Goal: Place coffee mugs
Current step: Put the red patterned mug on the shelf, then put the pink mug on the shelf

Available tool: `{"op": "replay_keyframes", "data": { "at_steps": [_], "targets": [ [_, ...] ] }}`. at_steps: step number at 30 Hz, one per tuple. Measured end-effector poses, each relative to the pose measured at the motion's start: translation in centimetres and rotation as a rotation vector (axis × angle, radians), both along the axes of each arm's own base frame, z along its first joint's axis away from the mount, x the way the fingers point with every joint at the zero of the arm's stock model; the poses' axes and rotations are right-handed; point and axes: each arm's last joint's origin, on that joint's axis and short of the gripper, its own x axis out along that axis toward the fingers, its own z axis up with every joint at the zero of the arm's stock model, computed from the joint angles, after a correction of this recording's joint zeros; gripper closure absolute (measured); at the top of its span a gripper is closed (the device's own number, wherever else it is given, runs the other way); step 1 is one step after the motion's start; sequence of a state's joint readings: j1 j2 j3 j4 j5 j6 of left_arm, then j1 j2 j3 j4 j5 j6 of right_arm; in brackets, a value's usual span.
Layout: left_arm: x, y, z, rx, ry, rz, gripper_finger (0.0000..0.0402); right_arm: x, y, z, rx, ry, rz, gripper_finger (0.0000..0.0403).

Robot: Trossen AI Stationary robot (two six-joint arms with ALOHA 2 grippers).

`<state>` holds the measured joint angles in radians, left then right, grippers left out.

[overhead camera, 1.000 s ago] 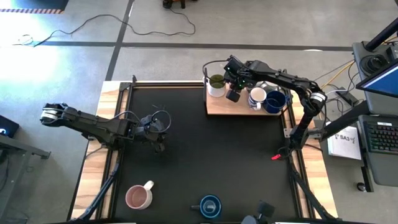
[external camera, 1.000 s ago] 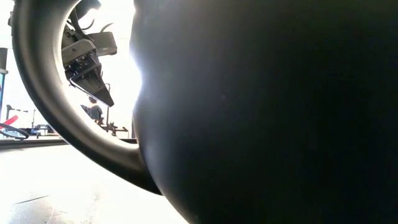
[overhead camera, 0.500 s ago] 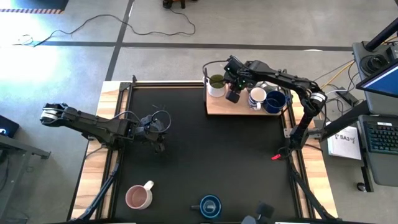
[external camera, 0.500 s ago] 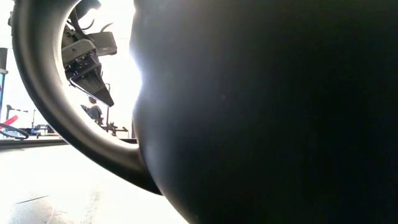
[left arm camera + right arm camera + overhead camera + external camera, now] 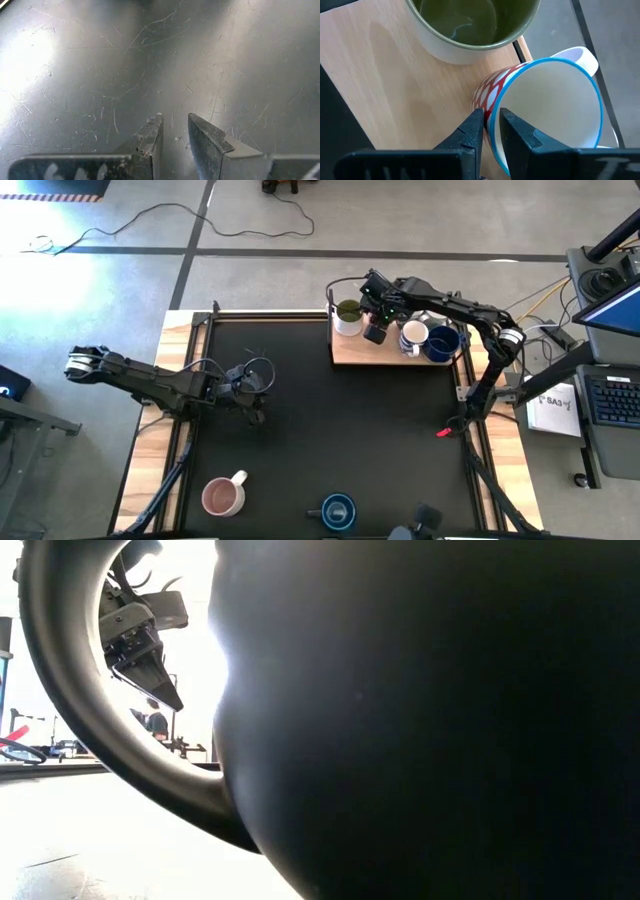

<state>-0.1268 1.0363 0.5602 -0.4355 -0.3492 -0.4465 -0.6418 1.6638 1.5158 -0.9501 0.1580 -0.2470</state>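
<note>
A wooden board (image 5: pixel 372 358) at the table's far right carries several coffee mugs: a white one, green inside (image 5: pixel 347 314), a red-patterned one with a blue rim (image 5: pixel 545 105), a white one (image 5: pixel 413 335) and a dark blue one (image 5: pixel 441 343). My right gripper (image 5: pixel 491 112) is shut on the red-patterned mug, right beside the green one (image 5: pixel 470 25). My left gripper (image 5: pixel 175 125) hangs open over the bare black mat (image 5: pixel 330 420) at mid-left, holding nothing. A pink mug (image 5: pixel 222 496) and a blue mug (image 5: pixel 338 511) stand near the front edge. My right gripper has the red-patterned mug's wall at the rim (image 5: pixel 496 106), on the side away from its white handle (image 5: pixel 582 54). One finger (image 5: pixel 472 127) is outside the wall and one (image 5: pixel 515 130) inside. The fingers slant down from above. The mug stands on the board next to the green mug.
In the low view a dark mug (image 5: pixel 430 720) right at the lens hides nearly everything. Wooden strips border the black mat on the left and right. A small red thing (image 5: pixel 443 432) lies at the mat's right edge.
</note>
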Motion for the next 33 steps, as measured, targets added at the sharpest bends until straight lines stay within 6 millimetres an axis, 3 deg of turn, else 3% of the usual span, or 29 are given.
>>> {"op": "replay_keyframes", "data": {
  "at_steps": [10, 19, 24, 33],
  "targets": [
    [0.0, 0.0, 0.0, -0.012, -0.003, -0.007, 0.033, -0.4, 0.3, 0.8, 0.035, 0.02, -0.042, 0.0349],
    [0.8, -0.3, 0.3, -0.055, -0.072, -0.03, 0.033, 0.1, 1.6, 3.9, 0.046, -0.03, -0.095, 0.0348],
    [1.5, -0.7, 0.4, -0.112, -0.13, -0.046, 0.033, 0.6, 4.3, 4.5, 0.102, 0.007, -0.087, 0.0348],
    [2.3, -2.0, 0.6, -0.179, -0.215, -0.083, 0.033, 2.4, 12.5, 4.4, 0.17, 0.09, 0.009, 0.0348]
  ]
}}
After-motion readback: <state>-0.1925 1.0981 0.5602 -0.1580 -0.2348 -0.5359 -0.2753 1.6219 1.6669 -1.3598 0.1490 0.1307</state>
